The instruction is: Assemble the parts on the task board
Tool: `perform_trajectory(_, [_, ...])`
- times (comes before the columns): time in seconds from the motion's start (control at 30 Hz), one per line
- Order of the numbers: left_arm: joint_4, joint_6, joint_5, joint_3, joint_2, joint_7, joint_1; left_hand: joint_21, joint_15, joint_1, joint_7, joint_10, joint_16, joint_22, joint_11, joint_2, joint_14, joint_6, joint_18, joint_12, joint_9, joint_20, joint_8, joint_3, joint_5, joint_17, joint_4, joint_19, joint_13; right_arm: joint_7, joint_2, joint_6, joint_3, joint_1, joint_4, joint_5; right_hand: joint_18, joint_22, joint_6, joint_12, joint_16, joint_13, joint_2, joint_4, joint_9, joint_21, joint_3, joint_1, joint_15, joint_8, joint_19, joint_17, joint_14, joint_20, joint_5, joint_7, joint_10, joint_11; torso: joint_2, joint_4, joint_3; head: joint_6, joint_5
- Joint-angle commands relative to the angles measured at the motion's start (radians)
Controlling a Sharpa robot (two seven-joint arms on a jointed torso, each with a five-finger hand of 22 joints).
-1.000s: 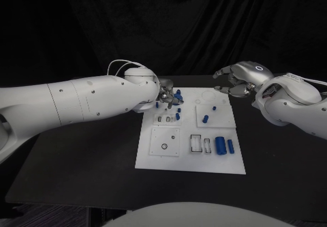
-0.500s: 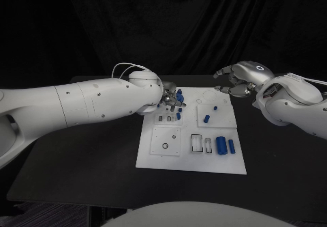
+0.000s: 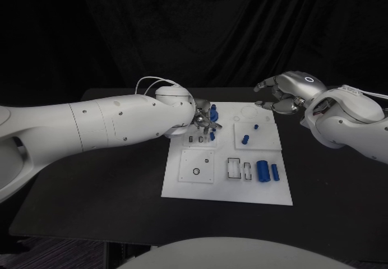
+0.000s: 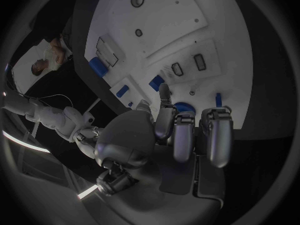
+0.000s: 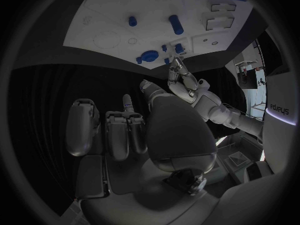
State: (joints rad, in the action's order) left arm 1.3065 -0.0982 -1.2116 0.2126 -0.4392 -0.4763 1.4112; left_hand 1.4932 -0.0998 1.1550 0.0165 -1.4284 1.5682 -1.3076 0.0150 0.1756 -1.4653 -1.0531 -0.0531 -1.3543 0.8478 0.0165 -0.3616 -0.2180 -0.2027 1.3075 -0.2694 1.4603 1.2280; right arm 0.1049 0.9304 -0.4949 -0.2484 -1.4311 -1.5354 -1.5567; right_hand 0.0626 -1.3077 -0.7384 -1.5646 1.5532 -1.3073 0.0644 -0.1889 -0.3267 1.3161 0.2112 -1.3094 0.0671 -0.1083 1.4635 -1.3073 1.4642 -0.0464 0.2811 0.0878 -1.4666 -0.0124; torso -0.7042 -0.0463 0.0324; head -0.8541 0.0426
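The white task board (image 3: 226, 193) lies in the middle of the black table. My left hand (image 3: 199, 118) hovers low over the board's far left corner. Its fingers (image 4: 185, 131) curl beside a round blue part (image 4: 183, 106). More blue parts (image 3: 212, 111) stand right beside the hand. My right hand (image 3: 281, 95) hangs above the board's far right corner, loosely curled with fingers apart and nothing in it. A large blue cylinder (image 3: 261, 170) and a thinner one (image 3: 275, 172) lie near the right edge.
Two blue pegs (image 3: 245, 140) stand on the raised square plate at the right. A square plate with a ring hole (image 3: 197, 167) and rectangular slots (image 3: 232, 169) take up the near half. Bare black table (image 3: 97, 196) surrounds the board.
My left arm has reached a little further to the right over the board's far left corner. The right hand has held its place.
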Motion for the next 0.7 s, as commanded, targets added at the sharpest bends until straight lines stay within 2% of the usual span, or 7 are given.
perform_trajectory(0.03, [-0.003,-0.015,-0.002,-0.001,0.004,0.003,-0.005,-0.004,0.006,0.015,0.001,-0.142,0.003,-0.106,0.034,-0.001,-0.106,-0.009,0.012,-0.217,-0.002,0.003,0.006,0.007,-0.003,0.263,-0.001,0.000,0.343,0.019,0.001,0.006,0.001,0.002,-0.002,-0.002,-0.007,-0.191,-0.007,-0.006,-0.005,-0.264,-0.005,-0.005,0.001,-0.003,0.002,0.000,-0.005,-0.005,0.001,-0.242,0.098,-0.001,0.002,0.000,-0.104,0.009,-0.001,0.0003,0.0003,-0.001,0.002])
perform_trajectory(0.47, [-0.017,-0.020,-0.002,-0.001,0.013,0.013,-0.018,-0.008,0.006,0.043,0.003,-0.142,0.003,-0.103,0.033,-0.005,-0.106,-0.012,0.011,-0.217,-0.004,0.003,0.034,0.030,-0.037,0.263,0.017,-0.003,0.343,0.022,-0.001,0.014,0.001,0.002,-0.001,-0.002,-0.007,-0.190,-0.007,-0.006,-0.007,-0.264,-0.005,-0.006,0.002,-0.006,0.001,0.001,-0.005,-0.005,-0.001,-0.240,0.097,-0.002,0.002,0.000,-0.104,0.009,0.000,0.0001,0.0000,-0.006,-0.001])
perform_trajectory(0.7, [-0.020,-0.024,-0.002,-0.001,0.017,0.020,-0.021,-0.010,0.007,0.050,0.003,-0.142,0.003,-0.102,0.032,-0.006,-0.106,-0.011,0.011,-0.217,-0.004,0.004,0.042,0.037,-0.043,0.263,0.021,-0.005,0.343,0.024,-0.001,0.017,0.001,0.002,0.000,-0.002,-0.006,-0.189,-0.007,-0.006,-0.009,-0.264,-0.005,-0.006,0.002,-0.008,0.001,0.001,-0.005,-0.005,-0.001,-0.239,0.096,-0.002,0.002,0.000,-0.104,0.009,0.000,0.0010,0.0002,-0.008,0.000])
